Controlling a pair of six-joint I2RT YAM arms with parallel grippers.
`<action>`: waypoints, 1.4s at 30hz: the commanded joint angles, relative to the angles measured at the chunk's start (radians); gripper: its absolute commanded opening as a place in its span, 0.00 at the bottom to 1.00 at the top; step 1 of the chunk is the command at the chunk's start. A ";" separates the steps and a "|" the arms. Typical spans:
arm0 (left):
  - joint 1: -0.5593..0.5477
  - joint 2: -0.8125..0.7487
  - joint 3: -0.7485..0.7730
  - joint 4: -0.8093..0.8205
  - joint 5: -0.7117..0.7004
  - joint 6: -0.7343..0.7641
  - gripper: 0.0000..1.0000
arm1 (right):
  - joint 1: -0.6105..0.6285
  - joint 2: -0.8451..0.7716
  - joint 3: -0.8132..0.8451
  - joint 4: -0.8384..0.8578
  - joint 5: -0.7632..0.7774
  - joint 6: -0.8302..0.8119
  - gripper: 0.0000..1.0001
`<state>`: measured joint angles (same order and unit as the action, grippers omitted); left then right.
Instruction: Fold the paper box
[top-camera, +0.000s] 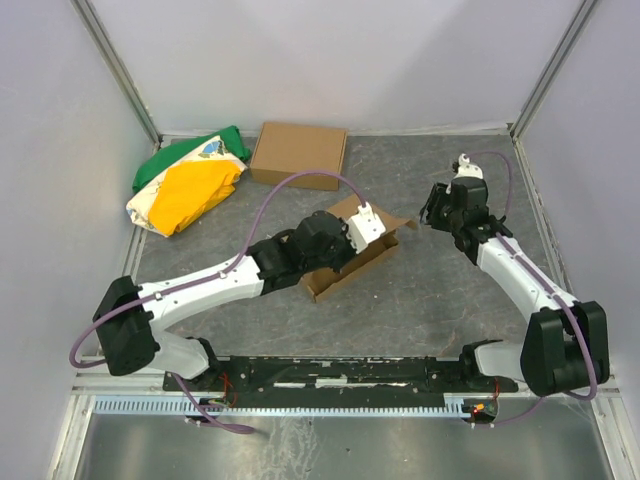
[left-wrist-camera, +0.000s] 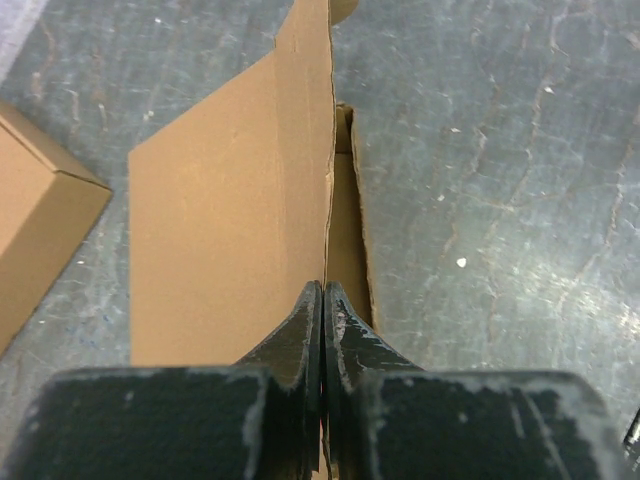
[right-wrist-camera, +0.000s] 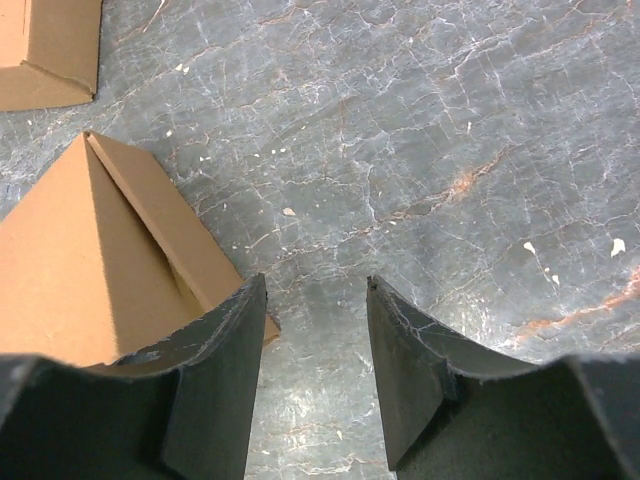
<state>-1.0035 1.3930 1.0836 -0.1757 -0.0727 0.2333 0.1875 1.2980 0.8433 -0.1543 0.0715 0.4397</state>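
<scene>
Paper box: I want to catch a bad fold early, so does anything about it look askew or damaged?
No tear or crush shows. The paper box lies diagonal to the table edges, half folded: one panel stands upright with the left fingers shut on its edge, and a corner flap juts toward the open right fingers.

left hand (left-wrist-camera: 323, 292) pinched closed, right hand (right-wrist-camera: 316, 288) parted

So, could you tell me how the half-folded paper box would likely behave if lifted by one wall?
The paper box is thin creased cardboard, so probably light, with panels likely to hinge at the folds. Pinched by one wall in the left gripper, it may sag or swing rather than lift level.
</scene>
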 joint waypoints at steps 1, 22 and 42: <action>-0.038 -0.010 -0.033 0.019 0.015 -0.079 0.05 | -0.003 -0.074 -0.025 0.015 0.027 -0.012 0.53; -0.134 -0.470 -0.380 0.034 -0.569 -0.808 0.38 | -0.003 0.050 0.117 -0.053 -0.191 -0.063 0.58; -0.043 -0.147 -0.363 -0.313 -0.750 -1.204 0.37 | -0.001 0.434 0.265 -0.050 -0.316 -0.070 0.47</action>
<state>-1.0725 1.2217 0.6651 -0.5388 -0.8078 -0.9329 0.1867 1.6852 1.0752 -0.2279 -0.1345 0.3943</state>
